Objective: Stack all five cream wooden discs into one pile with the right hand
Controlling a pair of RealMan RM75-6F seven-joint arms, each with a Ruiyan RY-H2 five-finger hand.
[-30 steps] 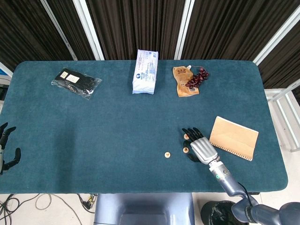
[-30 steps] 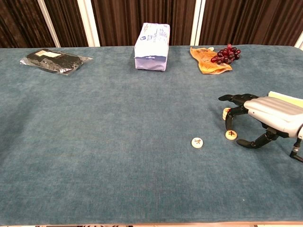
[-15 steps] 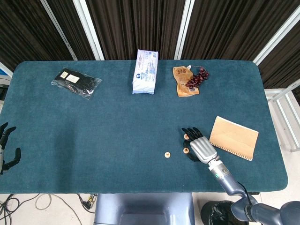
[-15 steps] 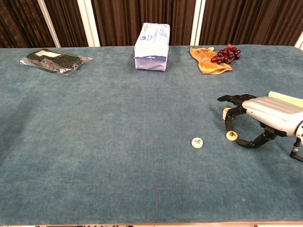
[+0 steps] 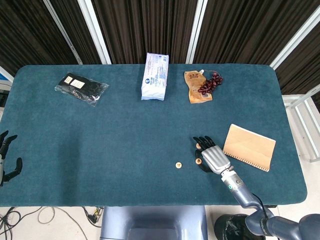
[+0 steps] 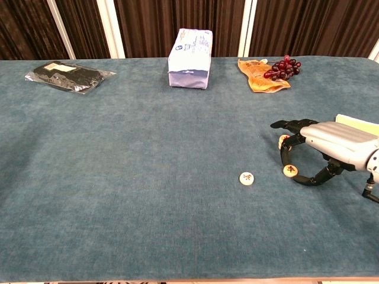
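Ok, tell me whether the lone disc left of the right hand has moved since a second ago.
No. The lone disc sits at the same spot relative to the tissue pack; only the right hand closed nearby.

right hand (image 6: 324,142) hides further discs | left hand (image 5: 7,157) cut off

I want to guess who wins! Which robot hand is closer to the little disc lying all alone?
Right. The right robot hand sits just beside the lone disc, curled around another disc. The left robot hand is at the table's left edge.
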